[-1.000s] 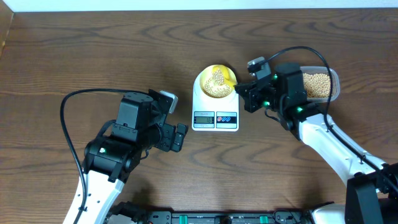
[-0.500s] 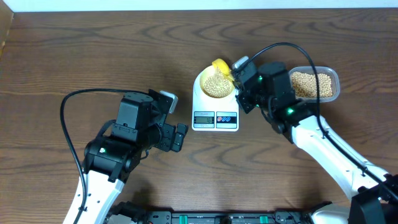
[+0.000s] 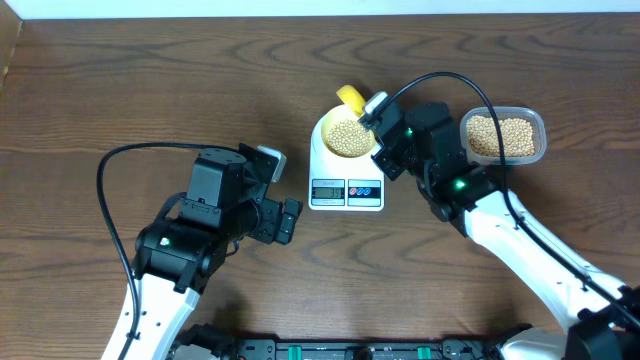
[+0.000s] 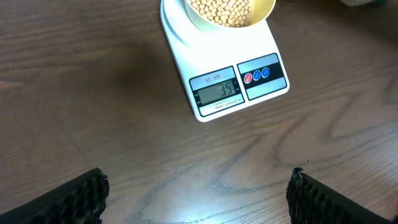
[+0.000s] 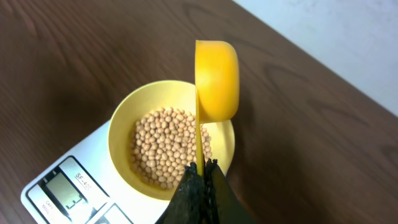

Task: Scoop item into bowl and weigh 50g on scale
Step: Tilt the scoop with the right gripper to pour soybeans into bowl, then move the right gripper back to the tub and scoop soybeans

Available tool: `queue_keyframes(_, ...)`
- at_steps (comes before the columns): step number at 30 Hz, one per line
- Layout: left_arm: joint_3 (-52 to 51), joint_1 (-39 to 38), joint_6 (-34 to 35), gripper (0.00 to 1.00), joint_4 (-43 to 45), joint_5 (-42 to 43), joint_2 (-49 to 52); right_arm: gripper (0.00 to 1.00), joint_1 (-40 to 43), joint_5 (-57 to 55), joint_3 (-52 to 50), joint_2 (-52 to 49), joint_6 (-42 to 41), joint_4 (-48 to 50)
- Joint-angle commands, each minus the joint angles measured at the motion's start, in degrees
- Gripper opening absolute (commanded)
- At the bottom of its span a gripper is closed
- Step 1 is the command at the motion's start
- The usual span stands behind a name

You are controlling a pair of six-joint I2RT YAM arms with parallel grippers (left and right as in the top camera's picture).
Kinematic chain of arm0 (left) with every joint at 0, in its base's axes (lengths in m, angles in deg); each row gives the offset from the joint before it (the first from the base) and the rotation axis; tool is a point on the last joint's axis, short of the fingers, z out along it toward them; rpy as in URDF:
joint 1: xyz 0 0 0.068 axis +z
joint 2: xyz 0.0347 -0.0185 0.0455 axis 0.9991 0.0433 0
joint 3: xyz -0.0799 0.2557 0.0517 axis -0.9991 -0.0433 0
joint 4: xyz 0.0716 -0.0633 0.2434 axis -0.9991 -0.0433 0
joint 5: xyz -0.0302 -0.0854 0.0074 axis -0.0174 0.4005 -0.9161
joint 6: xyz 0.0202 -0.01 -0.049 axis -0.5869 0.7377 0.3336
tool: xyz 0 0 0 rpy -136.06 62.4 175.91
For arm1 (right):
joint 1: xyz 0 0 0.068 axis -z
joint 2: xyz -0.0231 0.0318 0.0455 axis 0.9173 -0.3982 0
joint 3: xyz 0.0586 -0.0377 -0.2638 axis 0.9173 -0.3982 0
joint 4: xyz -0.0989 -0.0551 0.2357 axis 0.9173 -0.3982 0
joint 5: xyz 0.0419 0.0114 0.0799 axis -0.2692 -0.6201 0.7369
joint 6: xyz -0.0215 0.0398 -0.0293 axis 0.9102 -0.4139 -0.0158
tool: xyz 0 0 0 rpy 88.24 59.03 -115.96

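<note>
The white scale [image 3: 346, 178] stands mid-table with the pale-yellow bowl [image 3: 346, 135] on it, partly filled with tan beans [image 5: 169, 144]. Its display [image 4: 216, 93] reads about 39. My right gripper [image 5: 203, 171] is shut on the thin handle of a yellow scoop [image 5: 216, 78], which is turned on its side over the bowl's far rim; the scoop also shows in the overhead view [image 3: 351, 97]. More beans lie in the clear plastic tub [image 3: 503, 135] at the right. My left gripper [image 4: 198, 193] is open and empty, hovering over bare wood in front of the scale.
Black cables loop from both arms over the table [image 3: 150, 90]. The table's back edge meets a white wall at the top of the overhead view.
My right gripper has risen a little beside the bowl and turned the scoop on its side over it. The tub is now uncovered. The left arm has not moved.
</note>
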Motion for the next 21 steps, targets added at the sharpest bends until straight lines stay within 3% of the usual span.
queue_keyframes(1,-0.3,-0.2,-0.1,0.94,0.1,-0.6,0.0,0.01,-0.6,-0.6,1.7,2.4,0.9,-1.2)
queue_keyframes(4,-0.3,-0.2,-0.1,0.94,0.1,-0.6,0.0,0.01,-0.6,-0.4,1.7,2.5,-2.7,-4.1)
queue_keyframes(12,-0.3,-0.2,-0.1,0.94,0.1,-0.6,0.0,0.01,2.4,4.1,1.7,4.1,-29.4,-3.3)
queue_keyframes(17,-0.3,-0.2,-0.1,0.94,0.1,-0.6,0.0,0.01,9.6,4.0,1.7,10.6,-33.1,-2.0)
queue_keyframes(21,-0.3,-0.2,-0.1,0.94,0.1,-0.6,0.0,0.01,20.7,0.7,1.7,15.0,-33.0,-12.4)
